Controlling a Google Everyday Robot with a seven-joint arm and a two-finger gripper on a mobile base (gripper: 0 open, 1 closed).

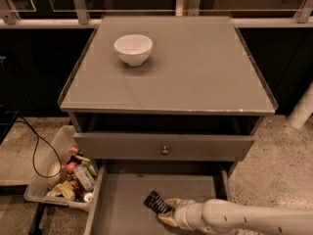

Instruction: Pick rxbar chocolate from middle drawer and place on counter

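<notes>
In the camera view, the small flat black wrapped rxbar chocolate [155, 201] lies on the floor of the wide shallow grey middle drawer [117, 199], about midway between its side walls. The tan two-finger gripper [169, 211] is at the bar's right end; I cannot tell whether it is spread or clamped. A shallow hold might let the bar slip during the lift, or snag on the knobbed grey drawer front [195, 147] below the flat grey counter [195, 67].

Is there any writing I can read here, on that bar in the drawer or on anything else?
No text can be read anywhere.
The black bar in the open drawer, at the gripper: pale marks, too blurred to read.
The packets in the plastic bin: labels too small to read.
</notes>
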